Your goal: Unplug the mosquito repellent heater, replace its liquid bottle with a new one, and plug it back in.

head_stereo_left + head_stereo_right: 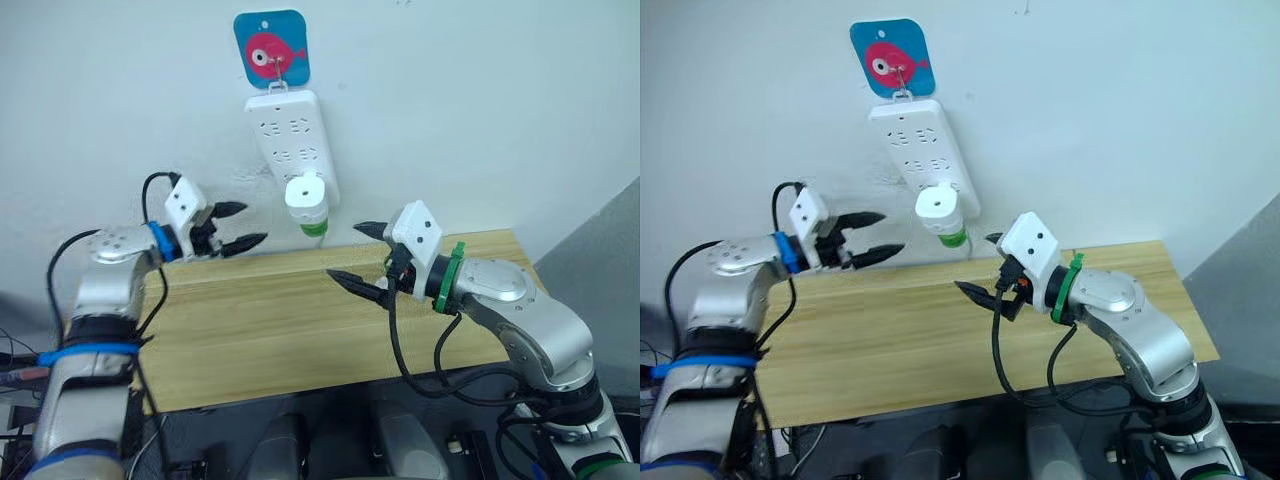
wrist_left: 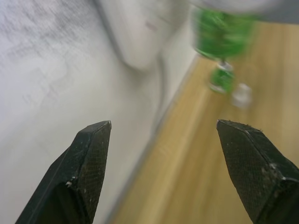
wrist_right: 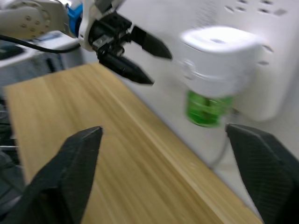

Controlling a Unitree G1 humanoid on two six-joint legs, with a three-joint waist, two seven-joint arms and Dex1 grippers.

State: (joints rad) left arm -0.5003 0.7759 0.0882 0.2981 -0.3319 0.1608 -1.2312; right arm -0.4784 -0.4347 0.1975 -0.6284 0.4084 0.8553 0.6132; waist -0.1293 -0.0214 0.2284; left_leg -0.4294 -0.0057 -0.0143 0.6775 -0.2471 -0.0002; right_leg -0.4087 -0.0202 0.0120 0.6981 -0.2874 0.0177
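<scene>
1. I see the heater (image 1: 306,194) plugged into the lowest part of the power strip (image 1: 290,138), which hangs on the white wall (image 1: 480,110) from a hook on a blue sticker with a pink fish (image 1: 271,47).
2. A green bottle (image 1: 314,228) sits under the heater's white body, and its lower end hangs just above the back edge of the wooden table (image 1: 300,330).
3. My left gripper (image 1: 234,226) is up near the wall, to the left of the heater and at about its height. Its fingers (image 2: 88,158) are spread apart, hold nothing, and point toward the heater without touching it.
4. My right gripper (image 1: 358,254) hovers over the table, below and to the right of the heater. Its fingers (image 3: 74,172) are wide open and empty, with the tips pointing left.
5. In the right wrist view the heater (image 3: 219,56) and its green bottle (image 3: 205,108) sit between the two open fingers but farther off, and the left gripper (image 3: 140,56) shows beside them.
6. In the left wrist view the wall and the table edge run between the fingers, and a blurred green shape (image 2: 222,39) shows beyond; I cannot tell what it is.
7. A black cable (image 1: 410,365) loops down from my right wrist across the front edge of the table.
</scene>
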